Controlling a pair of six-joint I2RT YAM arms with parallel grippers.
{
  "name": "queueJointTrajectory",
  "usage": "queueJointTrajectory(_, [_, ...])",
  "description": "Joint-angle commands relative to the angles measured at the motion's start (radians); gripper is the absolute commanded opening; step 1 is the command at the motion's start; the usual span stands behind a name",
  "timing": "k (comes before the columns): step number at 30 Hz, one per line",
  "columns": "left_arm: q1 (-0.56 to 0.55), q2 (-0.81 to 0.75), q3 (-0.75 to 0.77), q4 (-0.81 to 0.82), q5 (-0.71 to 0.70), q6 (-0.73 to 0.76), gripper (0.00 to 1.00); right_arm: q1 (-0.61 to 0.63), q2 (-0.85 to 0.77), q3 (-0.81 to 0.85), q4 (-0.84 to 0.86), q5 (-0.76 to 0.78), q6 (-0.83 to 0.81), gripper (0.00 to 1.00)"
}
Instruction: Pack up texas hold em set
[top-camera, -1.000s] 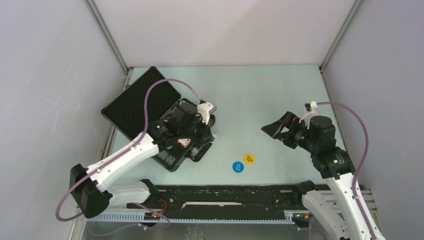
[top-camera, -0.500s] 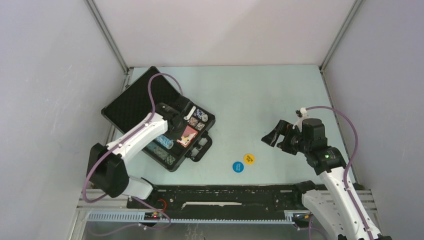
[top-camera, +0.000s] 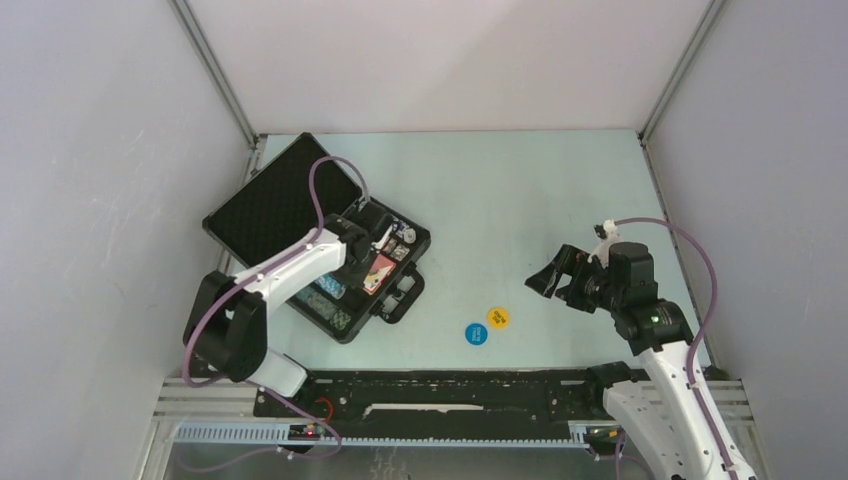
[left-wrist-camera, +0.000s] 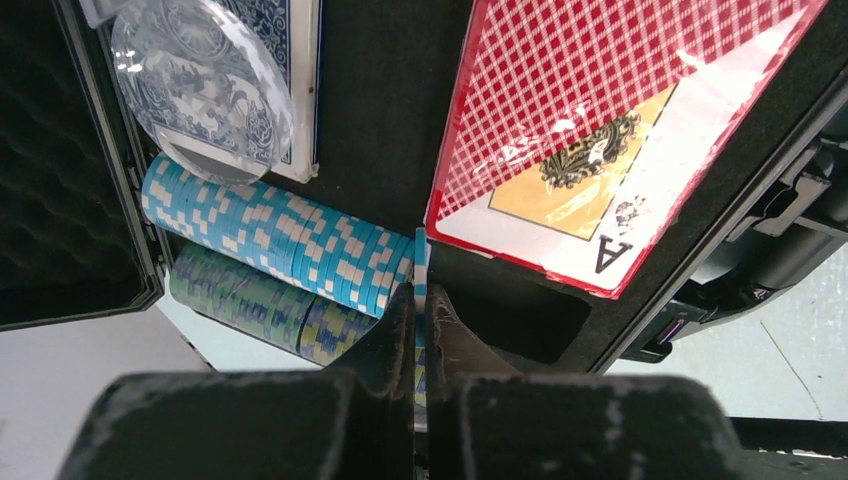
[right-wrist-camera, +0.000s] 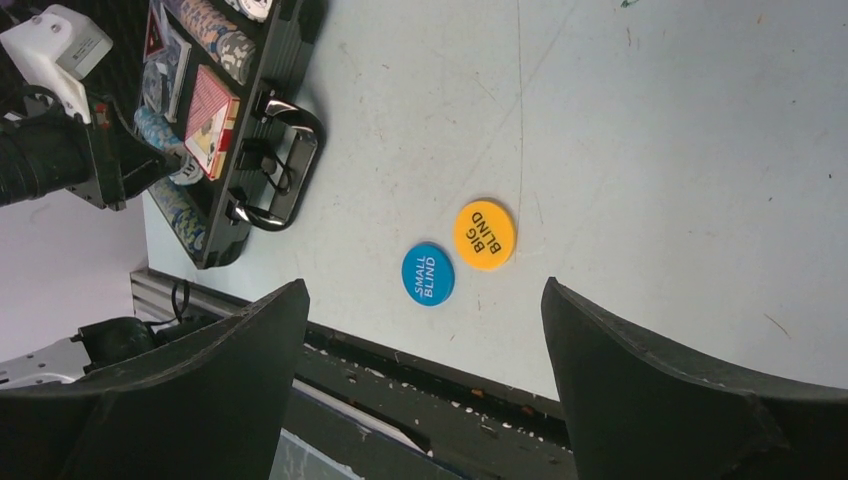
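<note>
Poker chip (left-wrist-camera: 421, 272), pinched in the closed left gripper (left-wrist-camera: 420, 310) over the open case (top-camera: 265, 215) on the left, should be slid gently onto the blue row (left-wrist-camera: 290, 250), while the right gripper (top-camera: 547, 278) is held wide open.

Even diffuse light, soft shadows; glare on red card deck (left-wrist-camera: 600, 100); left end effector (left-wrist-camera: 420, 300) blurred.

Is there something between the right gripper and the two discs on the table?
Nothing visible does. The open right gripper hovers beside the yellow disc and blue disc, with only bare table between. The case and the left gripper, shut on a chip, are away to the left.
</note>
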Motion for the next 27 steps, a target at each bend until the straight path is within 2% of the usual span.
queueJointTrajectory(1, [0.007,-0.063,-0.078,0.015,-0.019,-0.013,0.03,-0.011,-0.008,0.001,0.027,-0.026,-0.027,0.95])
queueJointTrajectory(5, [0.007,-0.051,-0.069,0.008,-0.034,-0.028,0.07,-0.015,0.003,-0.003,0.035,-0.042,-0.033,0.95])
queueJointTrajectory(10, [0.007,-0.084,-0.075,-0.001,-0.082,-0.061,0.23,-0.016,0.010,-0.012,0.043,-0.064,-0.035,0.94])
queueJointTrajectory(13, [0.007,-0.086,-0.073,-0.004,-0.114,-0.069,0.36,-0.015,0.001,-0.011,0.039,-0.068,-0.033,0.94])
queueJointTrajectory(21, [0.007,-0.080,-0.082,-0.003,-0.233,-0.118,0.44,-0.017,-0.012,-0.016,0.032,-0.077,-0.027,0.94])
queueJointTrajectory(27, [0.007,-0.143,-0.095,0.012,-0.254,-0.125,0.42,-0.017,-0.009,-0.017,0.032,-0.082,-0.023,0.94])
